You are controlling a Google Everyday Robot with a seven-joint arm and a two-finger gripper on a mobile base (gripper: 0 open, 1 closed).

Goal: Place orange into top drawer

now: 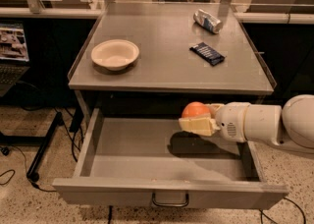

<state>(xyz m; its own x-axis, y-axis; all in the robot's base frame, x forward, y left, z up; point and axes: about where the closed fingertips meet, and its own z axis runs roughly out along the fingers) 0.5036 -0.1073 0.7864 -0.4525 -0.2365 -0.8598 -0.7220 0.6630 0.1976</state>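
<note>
- A speckled stone floor (29, 203) runs under a grey metal stand, with dark cables (14, 166) trailing across it at the left.
- Nearest the camera, the top drawer (167, 191) stands pulled fully out. Its flat front carries a small curved handle (170, 201) at the centre.
- The drawer's low side walls and front edge frame a wide shallow tray. A broad stretch of its floor lies open to the left of the gripper.
- The gripper (196, 120) hangs over the right half of the drawer, above its floor and below the front edge of the tabletop (162, 41).
- The cream fingers (198, 126) pinch the orange (195, 109). The fruit sits on the near finger, and the far finger is hidden behind it.
- A dark shadow (196, 145) falls on the drawer floor beneath the gripper.
- The white arm (265, 125) enters from the right, crosses above the drawer's right wall, and is cut off by the edge of the view.
- The arm hides the drawer's right rear corner.
- On the tabletop, a cream bowl (115, 54) sits near the left raised rim.
- A dark snack packet (207, 53) lies right of centre, well apart from the bowl.
- A silver-blue drink can (207, 20) lies on its side near the far right corner.
- Beyond, chair bases and dark furniture are too dim to make out.
</note>
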